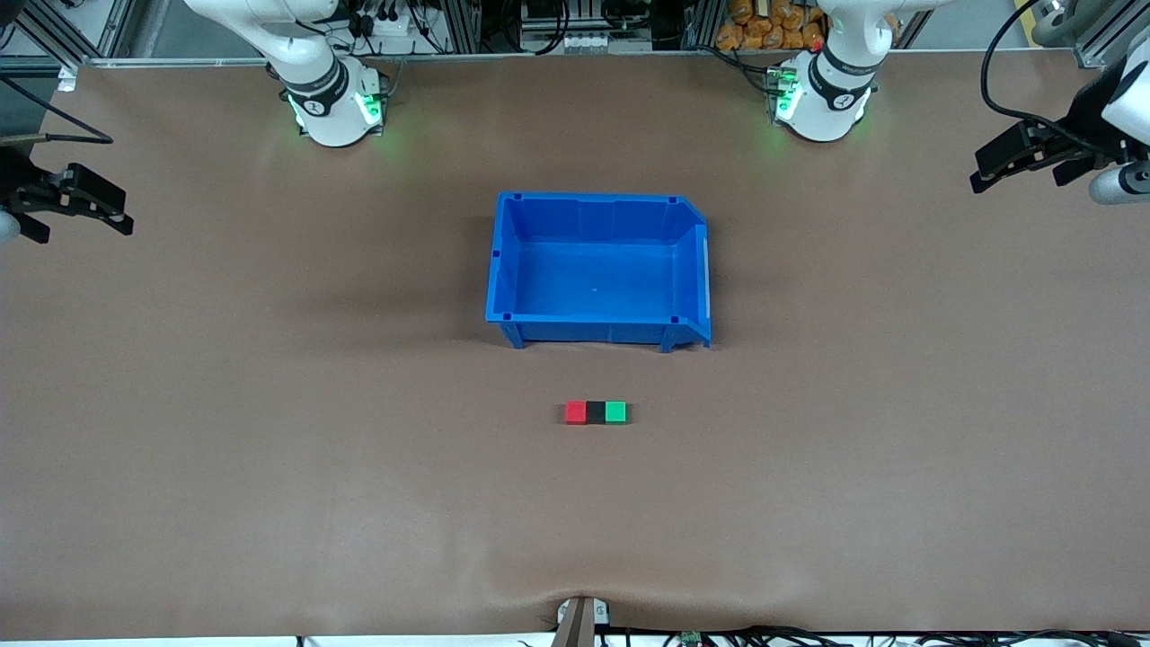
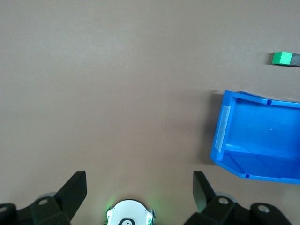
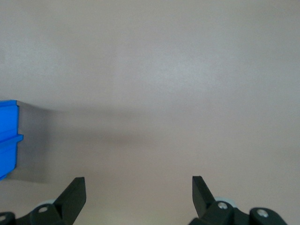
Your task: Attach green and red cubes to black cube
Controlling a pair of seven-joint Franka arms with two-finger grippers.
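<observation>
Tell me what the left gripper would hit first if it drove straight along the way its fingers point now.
Probably only the table: the open left gripper faces bare brown surface. The blue bin and green cube lie off to the side.

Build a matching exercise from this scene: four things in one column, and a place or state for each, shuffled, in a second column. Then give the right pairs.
Things:
1. red cube
2. green cube
3. black cube
4. blue bin

Places or states:
A. between the two coloured cubes, touching both
B. farther from the front camera than the row of cubes, nothing in it
C. at the row's end toward the right arm
D. at the row's end toward the left arm

Pairs: 1-C, 2-D, 3-A, 4-B
</observation>
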